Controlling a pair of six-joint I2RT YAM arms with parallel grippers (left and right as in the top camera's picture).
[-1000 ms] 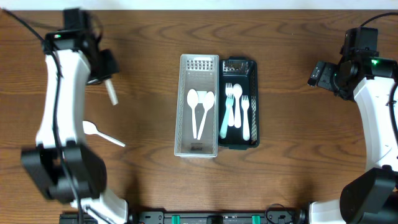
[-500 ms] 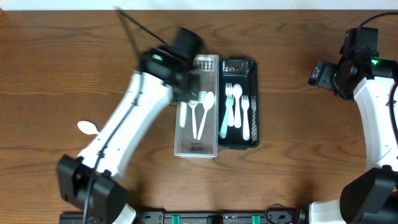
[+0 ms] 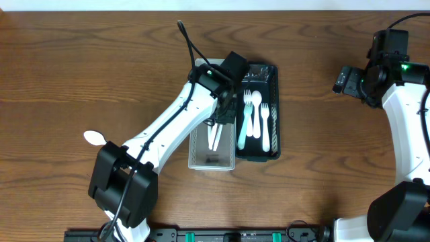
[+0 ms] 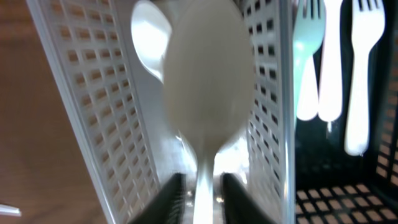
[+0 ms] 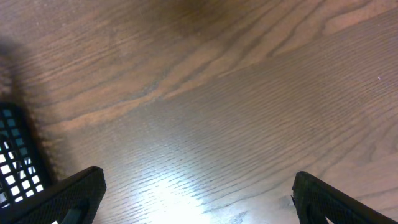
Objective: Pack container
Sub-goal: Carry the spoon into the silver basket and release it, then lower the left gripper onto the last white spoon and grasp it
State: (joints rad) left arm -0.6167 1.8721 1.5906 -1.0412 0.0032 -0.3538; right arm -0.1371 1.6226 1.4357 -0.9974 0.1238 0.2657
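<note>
dark wood table (image 3: 322, 188). left hand (image 4: 204, 194) has swung from table's left side to above white basket (image 4: 81, 112), clenched on white spoon (image 4: 208, 93); release likely next. spoon's long axis runs along basket's length, bowl away from hand. right hand (image 5: 196, 193) spread, empty. loose spoon (image 3: 94, 138) outside.

Two trays (image 3: 211, 160), two arms (image 3: 171, 124) — one loose spoon (image 3: 94, 138)

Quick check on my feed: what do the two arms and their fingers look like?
Both arms are white curved shells with black joints. Left arm carries a black cable; right arm shows a green light. Right fingers are black, textured.
</note>
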